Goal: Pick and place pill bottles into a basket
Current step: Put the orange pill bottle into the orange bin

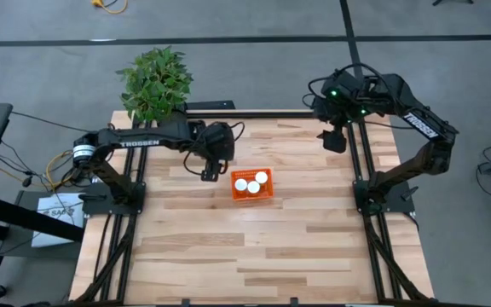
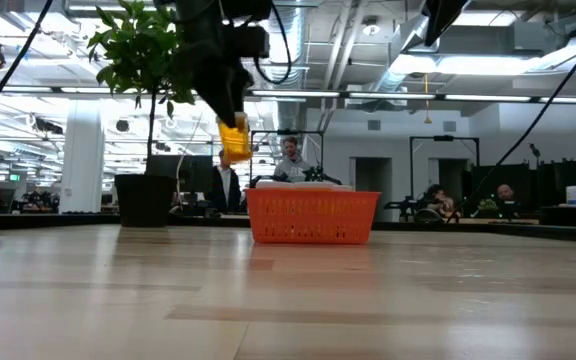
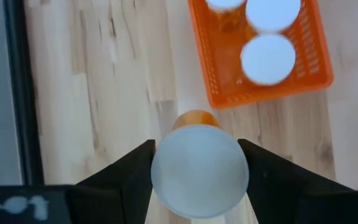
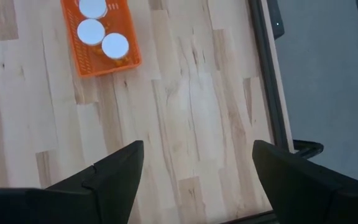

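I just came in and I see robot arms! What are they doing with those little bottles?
The robot is putting pill bottles into the orange basket. Three white-capped bottles already stand inside it. The left gripper holds the fourth bottle in its jaws, up in the air just beside the basket and not yet over it. The right gripper waits with open jaws, holding nothing, above the table's far right corner. A potted plant sits at the far left corner.

A leafy potted plant [image 1: 155, 81] is standing at the far left corner of the wooden table [image 1: 254, 247]; people [image 2: 291, 160] are sitting beyond the table.
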`<state>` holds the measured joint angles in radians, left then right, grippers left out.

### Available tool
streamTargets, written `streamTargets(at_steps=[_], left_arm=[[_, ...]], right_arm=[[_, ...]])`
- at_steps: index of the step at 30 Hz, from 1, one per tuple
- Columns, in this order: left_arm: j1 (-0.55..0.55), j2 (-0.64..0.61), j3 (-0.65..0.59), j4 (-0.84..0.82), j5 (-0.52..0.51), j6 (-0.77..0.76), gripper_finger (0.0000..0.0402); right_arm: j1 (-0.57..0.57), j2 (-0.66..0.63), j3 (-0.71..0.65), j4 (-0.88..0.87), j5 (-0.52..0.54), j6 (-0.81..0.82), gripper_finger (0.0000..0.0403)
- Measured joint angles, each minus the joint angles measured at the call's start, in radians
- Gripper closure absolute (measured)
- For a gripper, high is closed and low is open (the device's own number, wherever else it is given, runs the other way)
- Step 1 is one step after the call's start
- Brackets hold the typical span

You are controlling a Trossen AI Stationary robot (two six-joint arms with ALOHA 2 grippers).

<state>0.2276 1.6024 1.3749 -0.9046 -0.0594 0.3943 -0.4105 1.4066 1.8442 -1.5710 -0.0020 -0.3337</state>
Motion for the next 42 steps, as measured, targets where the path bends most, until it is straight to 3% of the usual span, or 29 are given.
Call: streamTargets(at_steps=[6,15,21,29,42], left_arm=[[-0.017,0.061,0.092,-0.042,0.000,-0.005,0.0199],[-0.039,0.251,0.351,-0.161,0.012,0.064,0.0199],[-0.036,0.338,0.455,-0.199,0.073,0.098,0.0199],[-0.037,0.381,0.468,-0.185,0.156,0.093,0.0199],[-0.045,0.432,0.468,-0.134,0.189,0.085,0.0199]], right_arm=[[-0.019,-0.016,0.000,0.000,-0.001,-0.022,0.0107],[-0.026,-0.014,0.000,0.000,-0.002,-0.067,0.0107],[-0.026,-0.014,0.000,0.000,-0.002,-0.068,0.0107],[-0.022,-0.014,0.000,0.000,-0.002,-0.068,0.0107],[-0.022,-0.026,-0.001,0.000,-0.023,-0.067,0.0107]])
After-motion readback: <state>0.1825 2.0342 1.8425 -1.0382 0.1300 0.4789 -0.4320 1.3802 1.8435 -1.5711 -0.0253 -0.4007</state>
